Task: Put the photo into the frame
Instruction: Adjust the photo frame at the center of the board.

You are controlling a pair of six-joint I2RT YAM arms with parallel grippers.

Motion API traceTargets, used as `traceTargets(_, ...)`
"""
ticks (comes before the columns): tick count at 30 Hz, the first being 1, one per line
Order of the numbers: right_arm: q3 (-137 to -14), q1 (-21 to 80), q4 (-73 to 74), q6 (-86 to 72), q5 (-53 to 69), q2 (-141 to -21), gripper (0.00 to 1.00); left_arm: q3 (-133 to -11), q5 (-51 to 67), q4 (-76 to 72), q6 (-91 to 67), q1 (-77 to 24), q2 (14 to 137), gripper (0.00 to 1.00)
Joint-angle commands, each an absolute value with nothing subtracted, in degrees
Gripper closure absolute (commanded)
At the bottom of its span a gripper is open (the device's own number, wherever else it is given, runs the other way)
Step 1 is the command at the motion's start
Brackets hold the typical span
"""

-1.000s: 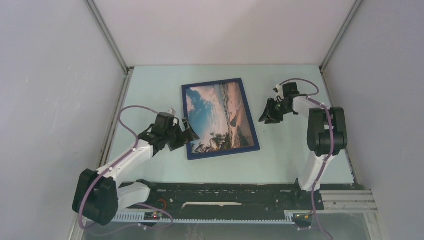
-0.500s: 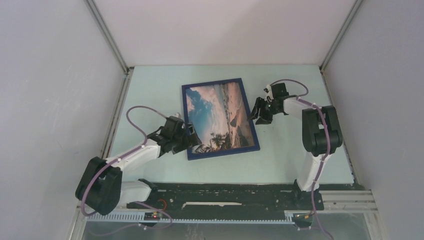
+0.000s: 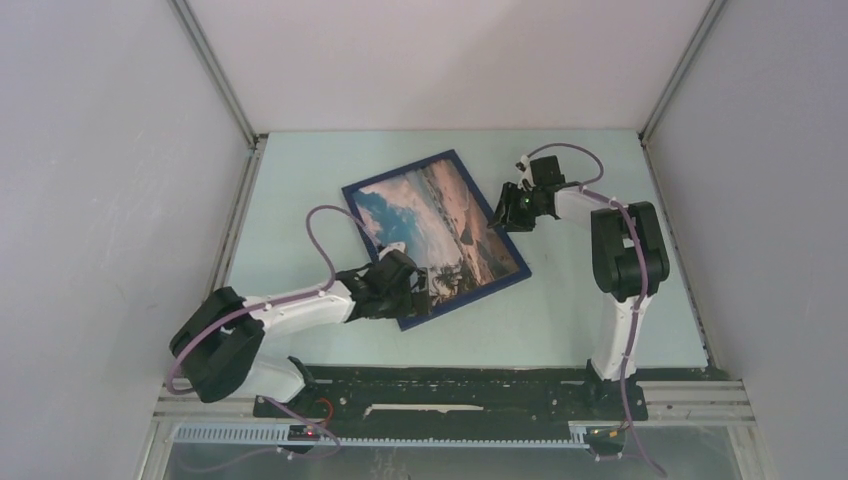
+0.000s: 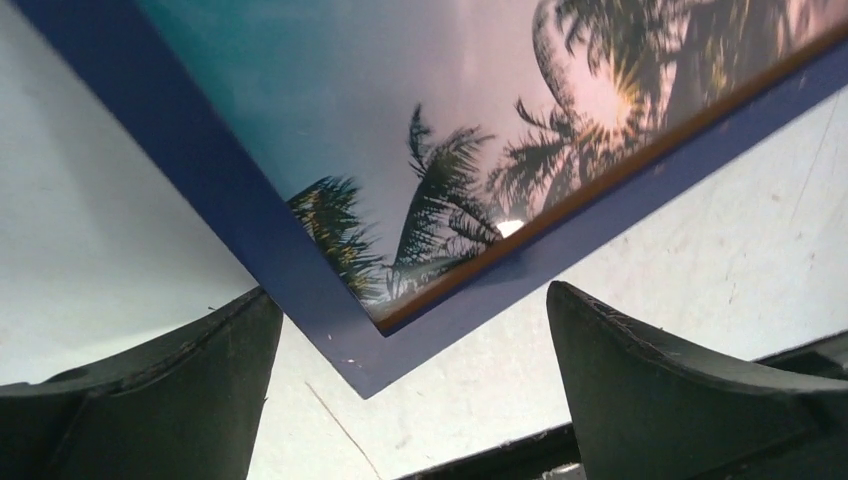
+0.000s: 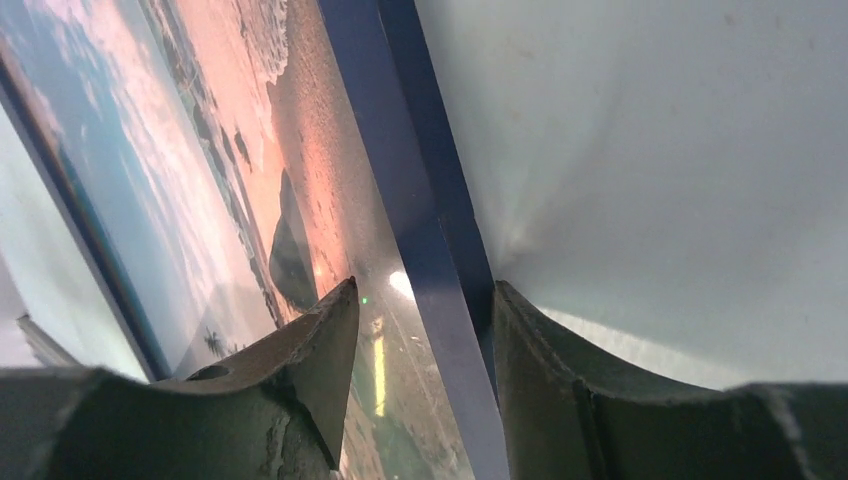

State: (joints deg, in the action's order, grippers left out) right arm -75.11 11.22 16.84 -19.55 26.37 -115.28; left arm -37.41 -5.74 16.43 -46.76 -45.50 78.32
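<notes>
Since I run this rig from the camera views alone, I record only what those views confirm.

1. Table (image 3: 300, 180): pale surface that carries all the items below.

2. Frame (image 3: 398, 169) (navy face up): it lies flat on the table, skewed to the table's edges, between the two tools. Its near corner sits at the left gripper (image 4: 410, 305). One long rail passes between the fingers of the right gripper (image 5: 425, 300).

3. Photo (image 3: 430, 215): it lies inside the frame's rails, picture side up. Its palm-tree corner is directly ahead of the left gripper. Its rock and shoreline are just inboard of the right gripper.

4. Left gripper: the jaws are spread wide. The frame's corner points into the gap between the fingers (image 4: 180, 390). In the wrist view the corner touches neither finger. Nothing is held.

5. Right gripper: the jaws are partly spread and straddle the navy rail.
- The inner finger (image 5: 300, 370) stands over the print. A strip of photo with a glare spot shows between it and the rail.
- The outer finger (image 5: 580, 380) stands on the table side, close against the rail's outer edge. I cannot tell whether it touches.
- The rail is not pinched.
</notes>
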Motion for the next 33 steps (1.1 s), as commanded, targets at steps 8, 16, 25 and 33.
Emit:
traceTargets(8, -86.3, 19.4, 21.6, -15.9, 37.2, -123.2, 0.44, -48.2, 3.0, 10.3, -52.8, -55.2, 88.6, 0.01)
traceTargets(16, -98.8, 24.9, 26.4, -13.4, 40.8, -132.1, 0.45, -51.7, 4.4, 10.1, -52.6, -57.0, 91.8, 0.01)
traceTargets(25, -108.5, 29.3, 29.3, -13.9, 44.0, -137.7, 0.45, -52.3, 5.7, 9.0, -53.6, -57.0, 92.7, 0.01)
traceTargets(33, -114.8, 32.9, 31.2, -12.1, 47.0, -142.0, 0.44, -52.7, 6.0, 9.0, -54.0, -57.2, 93.2, 0.01)
